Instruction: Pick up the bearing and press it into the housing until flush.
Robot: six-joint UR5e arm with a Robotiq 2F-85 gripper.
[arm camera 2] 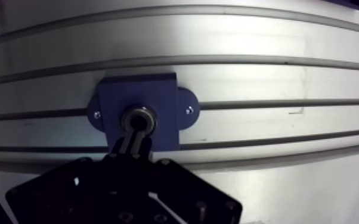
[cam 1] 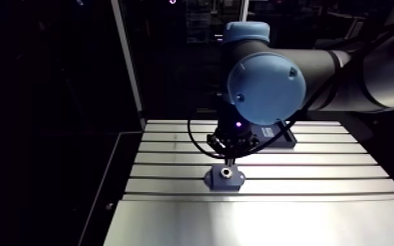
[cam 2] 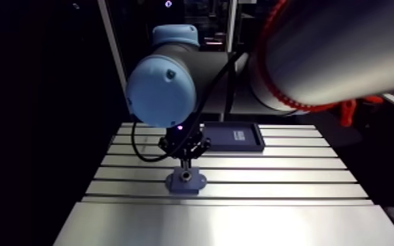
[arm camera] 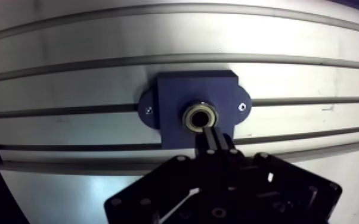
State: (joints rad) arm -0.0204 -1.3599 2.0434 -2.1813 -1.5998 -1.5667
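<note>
In the arm view, the black two-finger gripper [cam 1: 228, 161] hangs straight above a dark blue block-shaped housing with two side ears [cam 1: 225, 178] that sits on the slotted aluminium tabletop [cam 1: 317, 176]. A flat dark blue tray [cam 2: 232, 138] lies behind it.

In the wrist view, the silver ring-shaped bearing [arm camera: 187, 117] sits in the housing's bore. The fingers [arm camera: 216, 142] are pressed together, clamping nothing, with their tips at the bearing's near rim.
</note>
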